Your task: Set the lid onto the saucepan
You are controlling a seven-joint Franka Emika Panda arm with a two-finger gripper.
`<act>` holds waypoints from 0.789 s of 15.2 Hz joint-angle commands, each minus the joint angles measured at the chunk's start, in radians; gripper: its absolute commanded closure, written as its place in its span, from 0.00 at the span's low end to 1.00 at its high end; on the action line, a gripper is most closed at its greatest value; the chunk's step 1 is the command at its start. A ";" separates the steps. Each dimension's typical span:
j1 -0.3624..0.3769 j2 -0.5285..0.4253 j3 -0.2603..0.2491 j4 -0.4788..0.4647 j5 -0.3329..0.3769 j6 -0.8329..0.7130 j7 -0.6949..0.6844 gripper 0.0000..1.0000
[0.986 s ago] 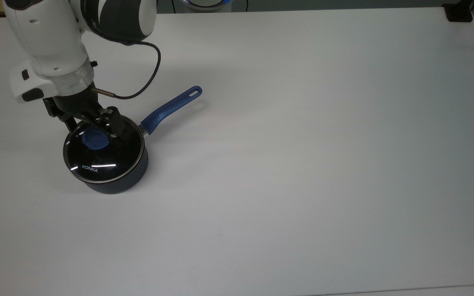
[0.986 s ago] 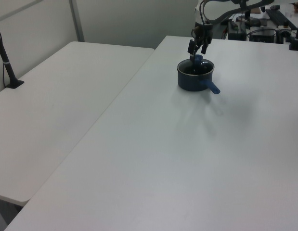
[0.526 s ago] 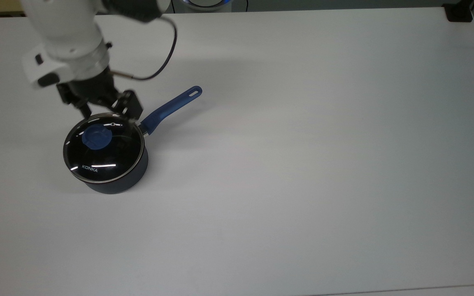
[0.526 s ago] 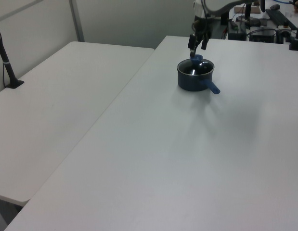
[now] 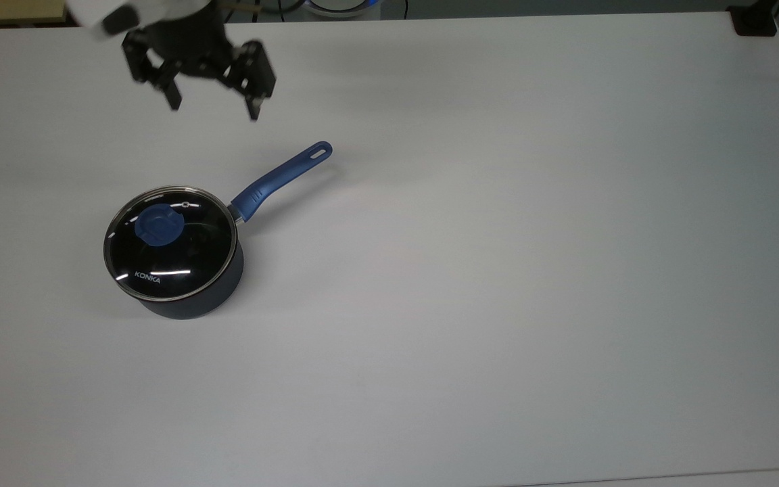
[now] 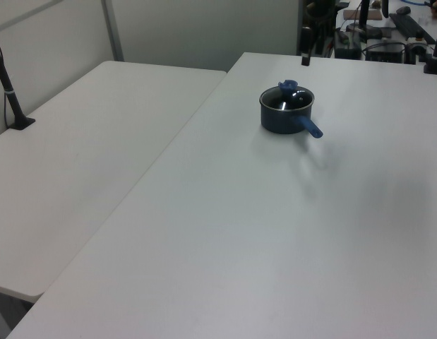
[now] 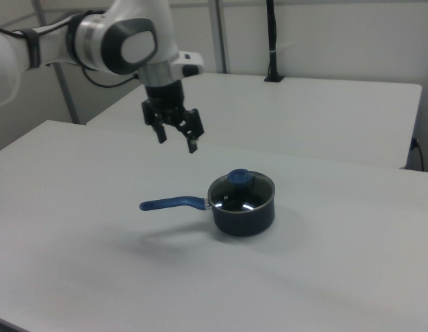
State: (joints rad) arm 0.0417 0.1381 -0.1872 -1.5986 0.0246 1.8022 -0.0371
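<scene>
Fingers [image 5: 251,108] spread apart, empty, pointing down; gripper [image 5: 212,111] hangs in the air above the counter [image 5: 498,270], clear of the pan. In the top view the gripper sits toward the far left of the counter, beyond the saucepan [image 5: 190,297] and slightly to the top view's right of the pan body. In the right view the gripper [image 7: 175,141] hangs well above the counter surface [image 7: 338,277], up and to the right view's left of the pan; white arm [image 7: 124,41] reaches in from the right view's upper left.

Lid [image 5: 170,243] seated flat on the saucepan, steel rim matching the pan rim all round. Blue knob [image 5: 155,227] up, white "KONKA" lettering on the glass near the top view's lower edge of the lid. Through the glass the pan interior reads black.

Saucepan stands upright on the counter's left part in the top view. Blue handle [image 5: 281,179] runs toward the top view's upper right, oval hole at its end. In the right view the handle [image 7: 173,203] points to the right view's left; in the left view the saucepan [image 6: 286,113] sits at the far end of the counter, handle [image 6: 311,129] toward the left view's lower right.
</scene>
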 commanded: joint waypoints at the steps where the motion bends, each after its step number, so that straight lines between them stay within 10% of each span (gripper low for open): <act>1: 0.052 -0.124 -0.008 -0.115 -0.041 -0.026 -0.020 0.00; 12: 0.093 -0.158 -0.008 -0.112 -0.072 -0.078 -0.017 0.00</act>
State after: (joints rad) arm 0.1251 0.0108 -0.1853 -1.6806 -0.0352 1.7199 -0.0382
